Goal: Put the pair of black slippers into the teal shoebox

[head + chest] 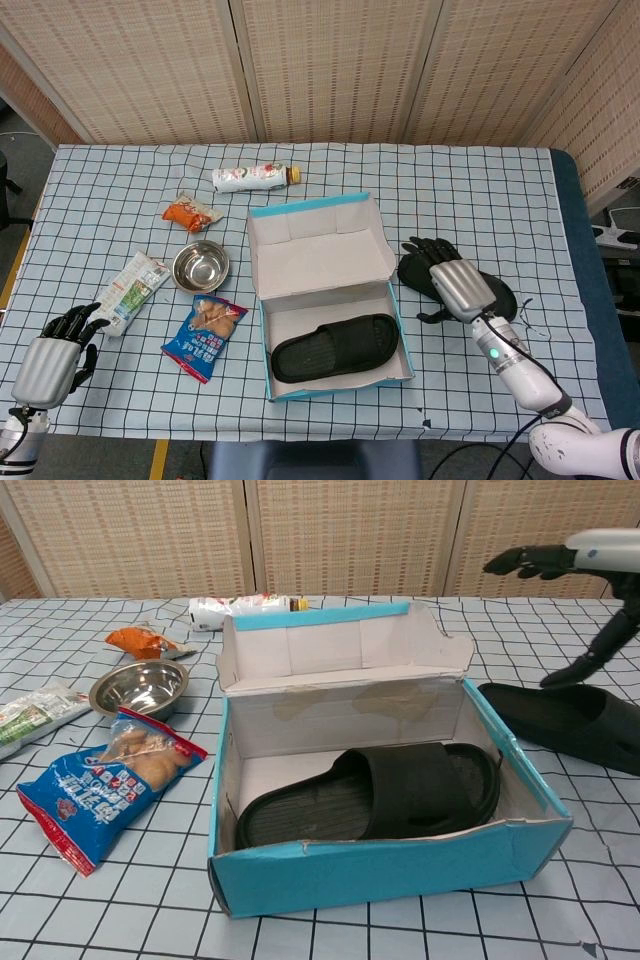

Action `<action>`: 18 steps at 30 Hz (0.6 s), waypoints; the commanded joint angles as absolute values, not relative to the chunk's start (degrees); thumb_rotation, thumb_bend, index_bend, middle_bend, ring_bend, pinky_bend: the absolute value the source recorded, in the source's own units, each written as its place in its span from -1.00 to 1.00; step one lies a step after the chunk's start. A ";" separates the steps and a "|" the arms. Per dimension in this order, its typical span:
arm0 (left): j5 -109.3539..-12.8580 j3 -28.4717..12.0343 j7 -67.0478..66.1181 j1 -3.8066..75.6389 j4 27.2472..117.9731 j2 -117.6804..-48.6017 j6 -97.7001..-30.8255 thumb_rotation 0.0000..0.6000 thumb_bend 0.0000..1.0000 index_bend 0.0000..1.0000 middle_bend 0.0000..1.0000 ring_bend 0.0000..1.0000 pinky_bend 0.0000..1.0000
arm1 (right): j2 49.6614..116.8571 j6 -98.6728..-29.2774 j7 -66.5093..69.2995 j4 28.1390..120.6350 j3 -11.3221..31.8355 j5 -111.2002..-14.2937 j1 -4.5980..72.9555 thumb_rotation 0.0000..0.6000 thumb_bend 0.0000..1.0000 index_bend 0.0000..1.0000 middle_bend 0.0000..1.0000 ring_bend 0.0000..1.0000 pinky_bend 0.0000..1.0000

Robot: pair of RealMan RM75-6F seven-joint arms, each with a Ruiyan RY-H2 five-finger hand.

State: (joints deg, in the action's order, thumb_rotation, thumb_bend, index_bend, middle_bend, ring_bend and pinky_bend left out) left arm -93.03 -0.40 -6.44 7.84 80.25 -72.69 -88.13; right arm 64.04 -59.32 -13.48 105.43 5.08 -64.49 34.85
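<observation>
Right robot hand (pixel 455 284) hovers spread above the outside slipper (pixel 500 296).

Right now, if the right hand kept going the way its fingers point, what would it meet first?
Probably the woven screen behind the table. The right hand hovers open above the loose slipper, fingers pointing back and a little left, past the box.

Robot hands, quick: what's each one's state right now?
Left robot hand: empty; open or closed cannot be told.
Right robot hand: open, fingers spread, holding nothing, above the black rubber slipper outside the box.
</observation>
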 commanded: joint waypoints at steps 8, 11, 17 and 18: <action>-92.66 -0.38 -6.96 7.98 80.27 -72.83 -87.44 1.00 0.34 -0.39 -0.73 -0.70 -0.40 | 64.82 -51.29 -13.35 92.36 -0.15 -59.12 31.56 1.00 -1.00 -1.00 -1.00 -1.00 -1.00; -92.57 -0.35 -6.97 7.98 80.20 -72.87 -87.32 1.00 0.34 -0.39 -0.73 -0.70 -0.40 | 67.36 -50.18 -13.21 88.14 0.37 -57.76 31.81 1.00 -1.00 -1.00 -1.00 -1.00 -1.00; -92.71 -0.21 -7.17 8.04 80.14 -72.94 -87.15 1.00 0.34 -0.39 -0.73 -0.70 -0.40 | 72.87 -46.15 -13.14 80.33 1.62 -53.55 33.12 1.00 -1.00 -1.00 -1.00 -1.00 -1.00; -92.69 -0.21 -7.08 8.06 80.21 -72.93 -87.12 1.00 0.34 -0.39 -0.73 -0.70 -0.40 | 73.78 -45.61 -13.05 79.11 1.84 -53.03 33.33 1.00 -1.00 -1.00 -1.00 -1.00 -1.00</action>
